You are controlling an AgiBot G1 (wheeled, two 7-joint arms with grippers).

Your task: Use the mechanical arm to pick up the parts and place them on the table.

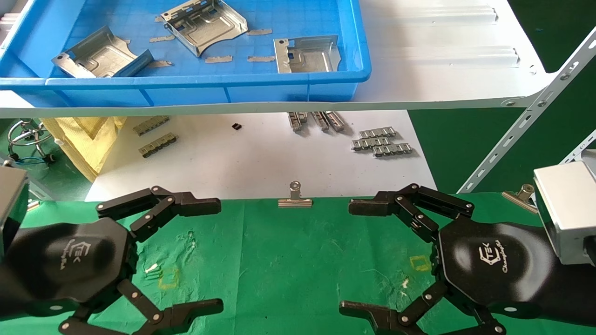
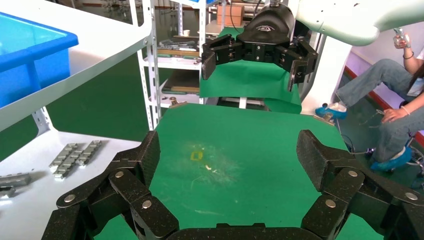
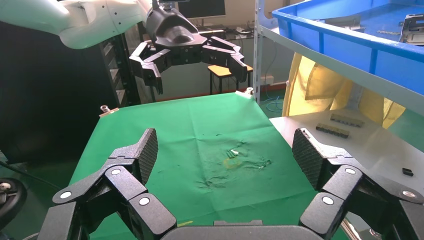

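From my head camera I see both arms hovering well above the table (image 1: 279, 260), its green cloth wrinkled and marked with small yellow squares. My left gripper (image 1: 205, 253) sits at about 8 o'clock in the view, its black fingers spread wide with nothing between them; my right gripper (image 1: 361, 256) mirrors it at about 4 o'clock, also spread wide and empty. The two face each other across the cloth, well apart. The parts are up in the blue bin (image 1: 223, 86) on the white shelf (image 1: 442, 56) at 12 o'clock: one part (image 1: 100, 56) lies toward 10 o'clock in the bin, a second part (image 1: 205, 25) lies tilted near the bin's middle, and a third part (image 1: 307, 55) lies at the bin's right, near its front wall. All three are apart from one another. Below the shelf, on a white sheet (image 1: 256, 158), small ridged strips (image 1: 382, 142) lie in a cluster at 1 o'clock, and a silver clip (image 1: 294, 197) pinches the far edge of the cloth between my grippers. In the left wrist view the right gripper (image 2: 252, 65) hangs open above the cloth; in the right wrist view the left gripper (image 3: 195, 65) does likewise.
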